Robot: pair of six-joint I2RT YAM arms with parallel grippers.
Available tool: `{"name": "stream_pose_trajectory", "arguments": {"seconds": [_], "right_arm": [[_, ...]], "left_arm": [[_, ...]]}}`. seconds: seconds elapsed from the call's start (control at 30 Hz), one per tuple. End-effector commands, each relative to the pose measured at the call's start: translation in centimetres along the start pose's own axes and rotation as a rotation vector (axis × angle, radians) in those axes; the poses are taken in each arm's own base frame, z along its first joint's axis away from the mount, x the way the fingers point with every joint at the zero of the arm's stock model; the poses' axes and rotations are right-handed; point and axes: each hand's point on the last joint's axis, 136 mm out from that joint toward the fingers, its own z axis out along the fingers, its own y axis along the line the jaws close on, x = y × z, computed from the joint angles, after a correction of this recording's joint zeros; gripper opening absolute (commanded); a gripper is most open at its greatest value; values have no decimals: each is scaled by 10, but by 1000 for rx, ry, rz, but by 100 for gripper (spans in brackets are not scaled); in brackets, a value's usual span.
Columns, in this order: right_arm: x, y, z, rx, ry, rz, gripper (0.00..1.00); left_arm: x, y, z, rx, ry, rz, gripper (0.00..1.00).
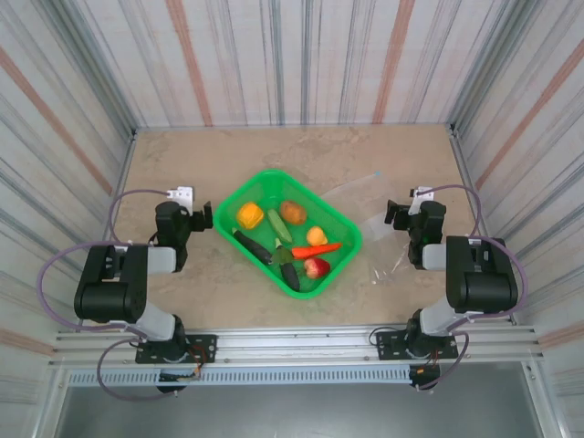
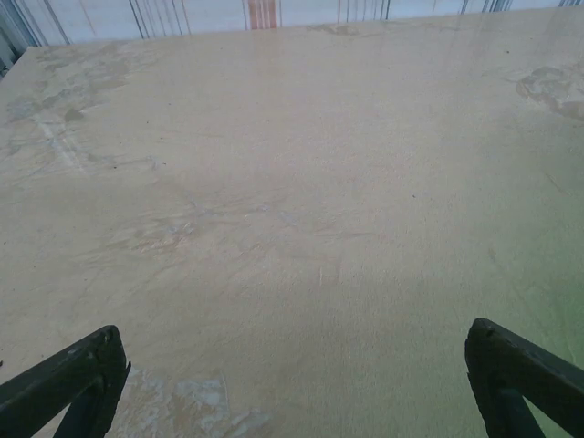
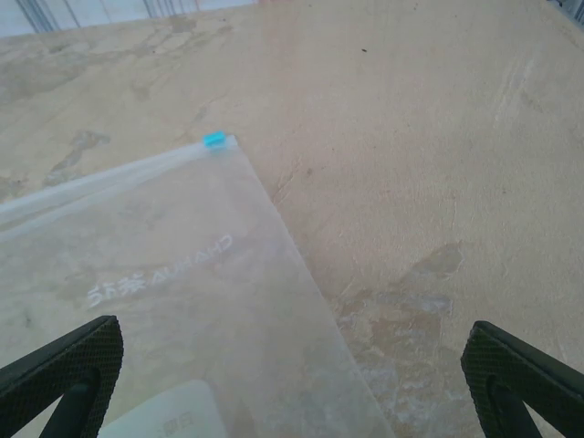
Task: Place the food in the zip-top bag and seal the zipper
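The food lies in a green mesh basket (image 1: 240, 193) at the table's middle: orange pepper (image 1: 250, 215), cucumber (image 1: 279, 225), potato (image 1: 292, 212), small orange (image 1: 317, 235), red chili (image 1: 317, 249), eggplant (image 1: 253, 246) and apple (image 1: 317, 267). The clear zip-top bag (image 1: 368, 208) lies flat to the right of the basket. In the right wrist view the bag (image 3: 164, 301) reaches under my open right gripper (image 3: 294, 342), and its zipper (image 3: 109, 178) ends in a blue slider (image 3: 214, 139). My left gripper (image 1: 203, 217) stands open, left of the basket. Bare table lies between its fingers (image 2: 294, 351).
Striped walls close in the table on three sides. The marbled tabletop (image 1: 182, 155) is bare behind the basket and at the far left. Both arm bases sit on the metal rail (image 1: 292, 342) at the near edge.
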Motion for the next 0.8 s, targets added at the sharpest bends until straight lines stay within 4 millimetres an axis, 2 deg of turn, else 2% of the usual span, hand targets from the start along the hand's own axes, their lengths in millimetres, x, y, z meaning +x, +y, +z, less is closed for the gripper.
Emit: {"name": "stream_pose_trajectory", "arguments": {"seconds": [0.0, 0.77], "right_arm": [[-6, 0, 2, -7, -9, 18, 99], [-6, 2, 2, 3, -10, 4, 99]], "left_arm": [[-5, -2, -1, 16, -14, 14, 99], [-5, -4, -3, -26, -29, 44, 99]]}}
